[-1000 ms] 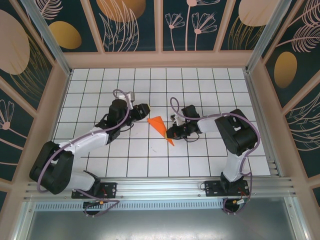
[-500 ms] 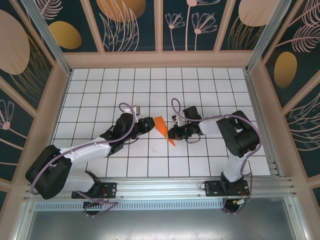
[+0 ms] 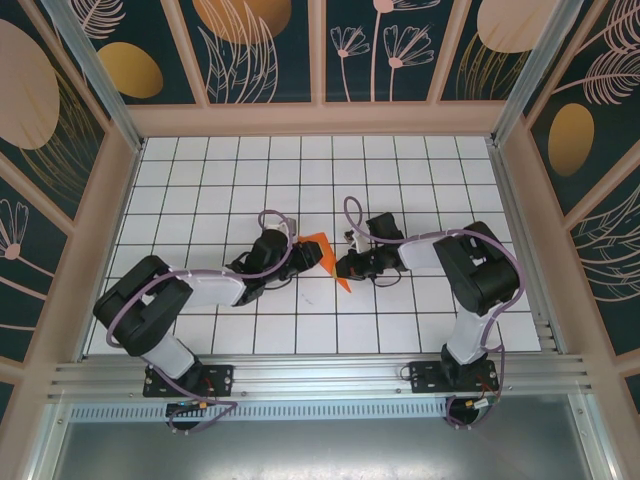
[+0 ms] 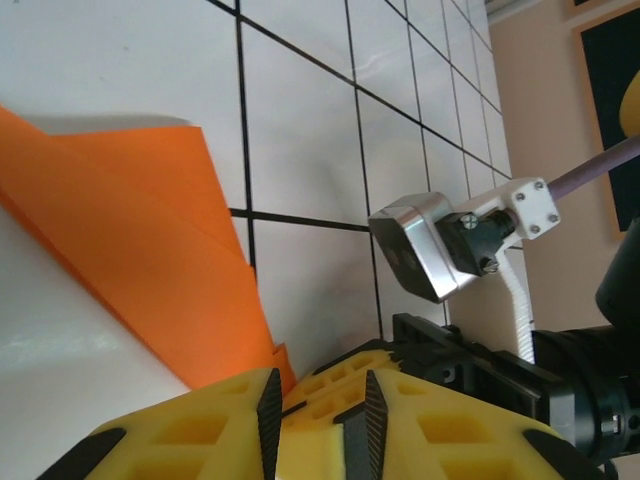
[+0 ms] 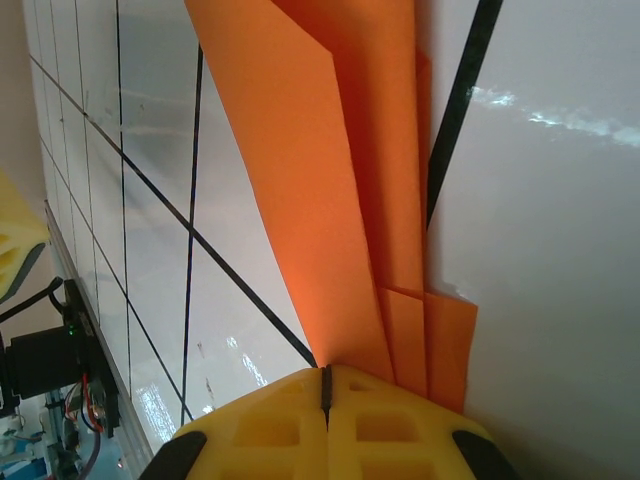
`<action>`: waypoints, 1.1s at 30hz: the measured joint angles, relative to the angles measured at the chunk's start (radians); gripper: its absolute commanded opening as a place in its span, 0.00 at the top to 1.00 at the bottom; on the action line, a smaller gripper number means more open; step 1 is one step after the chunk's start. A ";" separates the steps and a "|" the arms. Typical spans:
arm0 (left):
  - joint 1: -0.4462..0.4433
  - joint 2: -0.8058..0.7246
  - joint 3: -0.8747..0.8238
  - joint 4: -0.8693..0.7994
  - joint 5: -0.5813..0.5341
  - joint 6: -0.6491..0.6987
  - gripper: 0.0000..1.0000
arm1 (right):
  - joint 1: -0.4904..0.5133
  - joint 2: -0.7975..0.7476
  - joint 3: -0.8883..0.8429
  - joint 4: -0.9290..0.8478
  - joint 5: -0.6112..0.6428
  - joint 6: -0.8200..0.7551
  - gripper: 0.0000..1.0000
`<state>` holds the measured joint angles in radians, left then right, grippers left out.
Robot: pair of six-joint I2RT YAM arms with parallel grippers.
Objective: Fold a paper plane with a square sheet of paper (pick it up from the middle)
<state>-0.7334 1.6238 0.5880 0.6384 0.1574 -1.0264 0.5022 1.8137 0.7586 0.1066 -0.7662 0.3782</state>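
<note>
My left gripper (image 4: 320, 392) stands with its yellow fingers drawn near together, a narrow gap between the black pads; that gap is empty, and I cannot tell whether the paper plane (image 4: 130, 250) is touched by the fingers. My right gripper (image 5: 325, 385) is closed, its two fingers meeting along a single seam, and the layered narrow end of the orange paper runs in under its tip; whether that end is clamped or only pressed down is not clear. Seen from above, the plane lies about the middle of the table (image 3: 200, 170), well apart from every edge. Its long axis runs from a wider end toward the far edge to a pointed end toward the near edge, leaning slightly to the right. The left gripper comes in by the wider far end from the left, and the right gripper meets the paper just short of the near point from the right, so the right arm is nearer. Any coming crease probably depends on the right end staying anchored while the left works across this axis.
</note>
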 measured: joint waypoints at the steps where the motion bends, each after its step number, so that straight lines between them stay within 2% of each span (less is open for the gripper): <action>1: 0.000 0.017 0.004 0.017 0.004 -0.001 0.69 | -0.002 0.002 0.000 0.000 -0.003 0.003 1.00; 10: 0.000 0.167 0.012 0.137 0.064 -0.035 0.70 | -0.009 0.012 0.005 0.000 -0.020 0.026 1.00; 24: -0.010 0.250 0.011 0.247 0.150 -0.070 0.68 | -0.011 0.014 0.005 0.008 -0.021 0.060 1.00; 33: -0.007 0.293 0.011 0.306 0.144 -0.079 0.69 | -0.013 0.018 0.004 0.014 -0.026 0.081 1.00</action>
<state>-0.7406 1.9167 0.5987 0.9443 0.3016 -1.1049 0.4896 1.8320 0.7628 0.1211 -0.7918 0.4591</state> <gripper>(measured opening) 0.318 0.064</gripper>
